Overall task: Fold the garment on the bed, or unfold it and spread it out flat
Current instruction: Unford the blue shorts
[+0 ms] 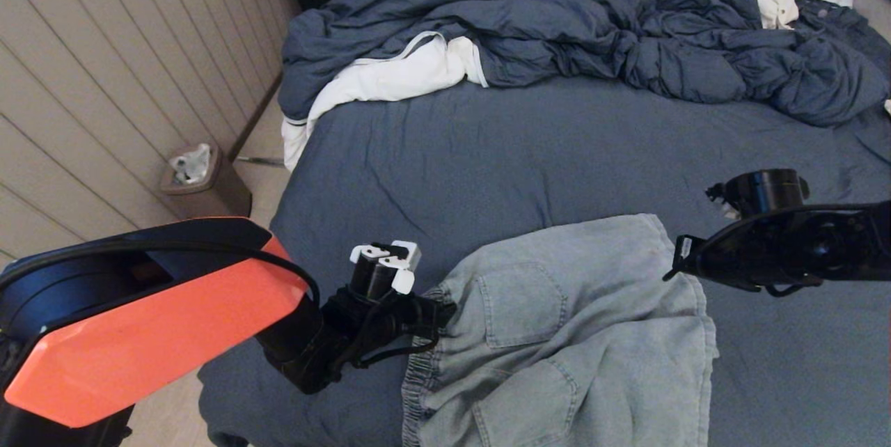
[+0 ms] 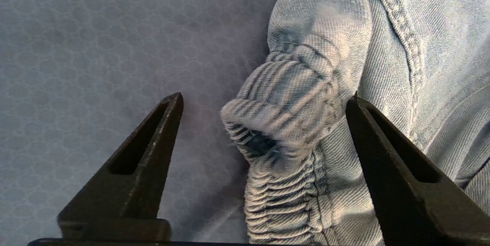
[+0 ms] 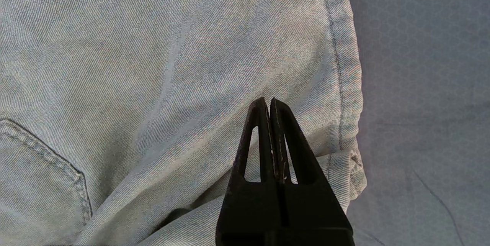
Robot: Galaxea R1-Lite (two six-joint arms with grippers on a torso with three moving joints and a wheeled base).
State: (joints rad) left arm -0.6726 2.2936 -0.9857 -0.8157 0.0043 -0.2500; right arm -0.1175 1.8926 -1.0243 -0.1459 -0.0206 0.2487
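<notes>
Closest to the robot, the pale blue washed-denim shorts (image 1: 567,335) lie rumpled near the front edge of the big bed with its dark slate-blue sheet (image 1: 501,154), patch pockets facing up and the gathered elastic waistband (image 1: 418,377) turned toward the robot's left. The two legs lie side by side.

The left arm, with its orange shell, reaches in low from the left, forearm angled toward the waistband. Its left claw (image 2: 264,104) is spread wide, one finger over bare sheet and the other over denim, with a curled-up corner of the waistband (image 2: 283,123) between them (nothing is gripped).

The right arm comes in from the right at about the same depth, held level above the far hem of the shorts. Its right claw (image 3: 271,104) is pressed fully closed, tips together, holding nothing, poised over the denim just inside the stitched leg hem (image 3: 344,66).

Farther back lies a bulky dark blue duvet (image 1: 571,29) heaped across the bed, with a white garment (image 1: 390,78) spilling from under it at the left edge. Beside the bed on the floor stands a small brown bin (image 1: 202,186).
</notes>
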